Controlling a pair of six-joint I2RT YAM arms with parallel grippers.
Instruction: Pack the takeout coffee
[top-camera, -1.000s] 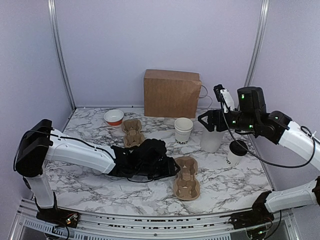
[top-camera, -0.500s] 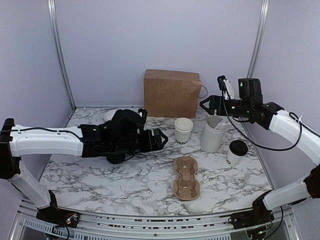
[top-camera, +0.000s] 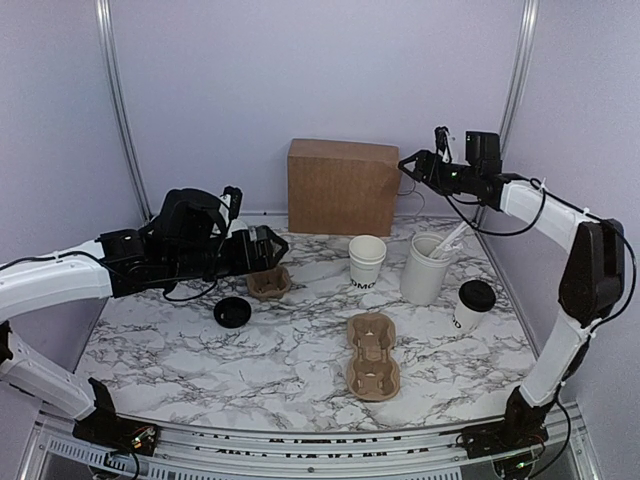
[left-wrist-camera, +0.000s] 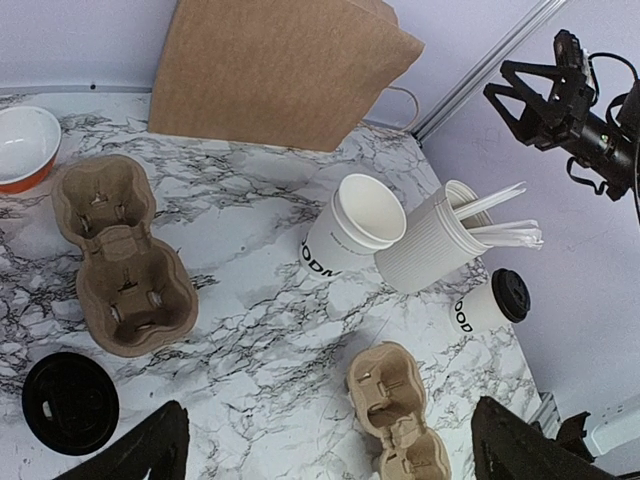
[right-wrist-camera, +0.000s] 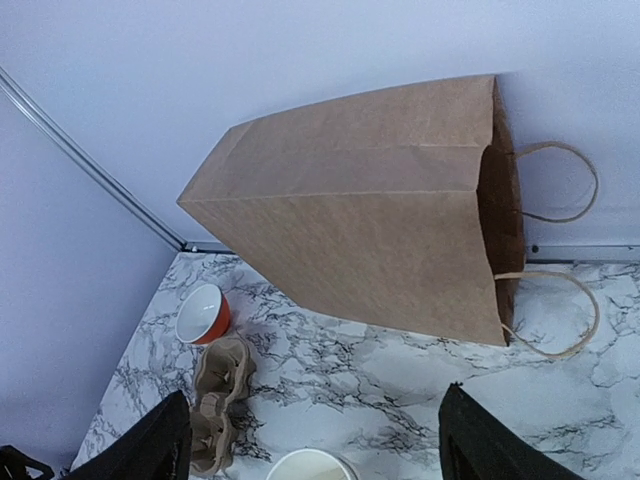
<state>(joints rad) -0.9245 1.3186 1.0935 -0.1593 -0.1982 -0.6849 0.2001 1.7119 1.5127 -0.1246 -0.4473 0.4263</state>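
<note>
Lying on its side at the back of the marble table (top-camera: 300, 350), the brown paper bag (top-camera: 343, 187) has the right gripper (top-camera: 408, 166) hanging high just off its right side, pincer spread wide and holding nothing. The left gripper (top-camera: 268, 245) hovers over the left cardboard cup carrier (top-camera: 267, 280), its pincer also wide and bare. The takeout coffee (top-camera: 473, 303) sits upright near the table's right edge, just right of the frosted tumbler (top-camera: 425, 268), well apart from both grippers.

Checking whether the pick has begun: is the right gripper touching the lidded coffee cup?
Apart. The top external view shows the right gripper raised near the paper bag, far from the takeout coffee on the table.
</note>
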